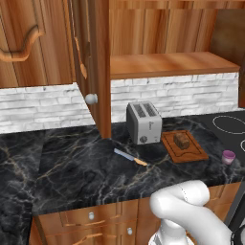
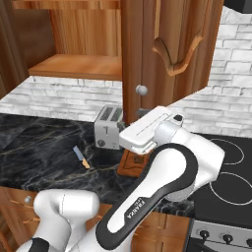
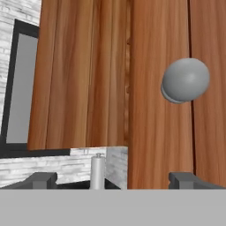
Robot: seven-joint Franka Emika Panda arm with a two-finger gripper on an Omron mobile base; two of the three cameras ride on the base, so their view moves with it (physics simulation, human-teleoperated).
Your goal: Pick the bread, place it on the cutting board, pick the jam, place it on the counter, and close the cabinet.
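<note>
While pincer (image 3: 113,181) gapes wide nr cabinet (image 3: 159,132) knob (image 3: 185,80), arm (image 2: 147,206) reads "FRANKA"; bread (image 1: 181,140) on cutting board (image 1: 191,152).

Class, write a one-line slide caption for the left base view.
Bread sits on cutting board, jam on counter, cabinet door open.

You can read one marking: the word "FRANKA", in white capitals on the dark band of the robot arm (image 2: 147,206), running along the link at the near middle of the right base view. You find no other legible text, number or sign.
</note>
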